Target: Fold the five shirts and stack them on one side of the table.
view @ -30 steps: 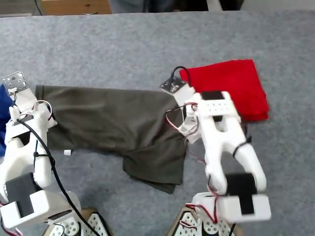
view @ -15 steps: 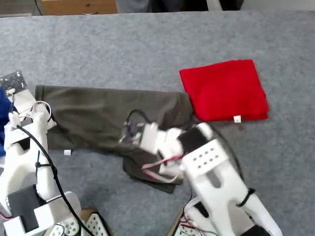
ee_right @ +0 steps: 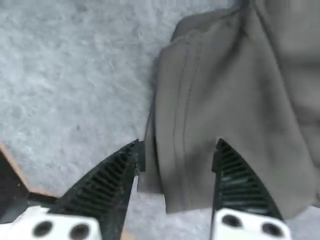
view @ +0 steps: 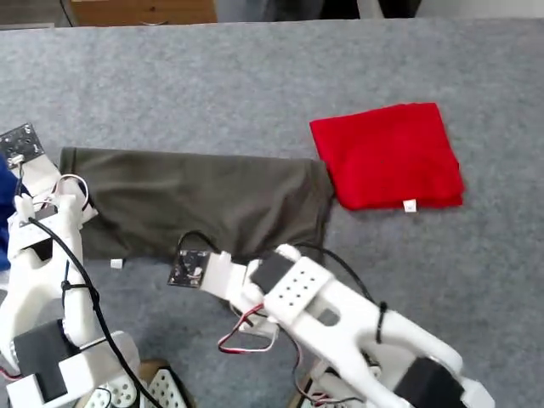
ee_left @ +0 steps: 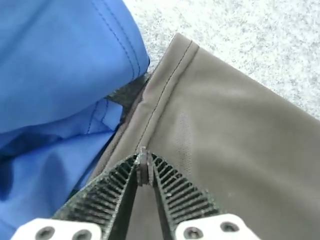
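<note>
Evidently the left pincer (ee_left: 144, 172) was shut just above the hem of the olive shirt (view: 195, 204), while the right pincer (ee_right: 175, 160), spread, straddled its loose flap (ee_right: 200, 100), likely for folding.

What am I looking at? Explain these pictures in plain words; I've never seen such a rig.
Two small white robot arms, the left arm and the right arm, sit side by side at a grey table. One picture looks down from above; the other two come from a camera on each arm's wrist. On the table lie a spread olive shirt, a folded red shirt and, at the left edge, a blue shirt. The left gripper is shut just above the olive shirt's edge. The right gripper is open, its fingers either side of a flap of that shirt.
</note>
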Controlling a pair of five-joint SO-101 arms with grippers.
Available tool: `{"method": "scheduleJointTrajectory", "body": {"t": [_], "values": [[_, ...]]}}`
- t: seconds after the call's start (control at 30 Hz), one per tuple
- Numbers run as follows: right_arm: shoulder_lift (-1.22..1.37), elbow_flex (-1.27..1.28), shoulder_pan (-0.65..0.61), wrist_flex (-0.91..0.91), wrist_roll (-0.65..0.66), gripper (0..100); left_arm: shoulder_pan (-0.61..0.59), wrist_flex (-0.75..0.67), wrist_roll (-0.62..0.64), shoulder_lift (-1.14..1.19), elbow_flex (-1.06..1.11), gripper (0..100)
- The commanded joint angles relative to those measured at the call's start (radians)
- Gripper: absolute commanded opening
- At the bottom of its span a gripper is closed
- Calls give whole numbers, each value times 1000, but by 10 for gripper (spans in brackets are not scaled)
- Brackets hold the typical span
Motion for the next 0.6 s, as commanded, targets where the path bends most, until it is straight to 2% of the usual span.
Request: {"method": "scheduleJointTrajectory", "body": {"t": [0.0,0.1,0.43,0.57], "values": [[82,16,-8,-87,-20,236,4,-21,12,-38,-7,32],[165,38,-6,-146,-20,234,4,-21,11,-38,-7,32],[252,-5,-9,-141,-12,227,4,-21,11,-38,-5,32],[252,-5,-5,-143,-12,83,4,-21,11,-38,-4,32]]}}
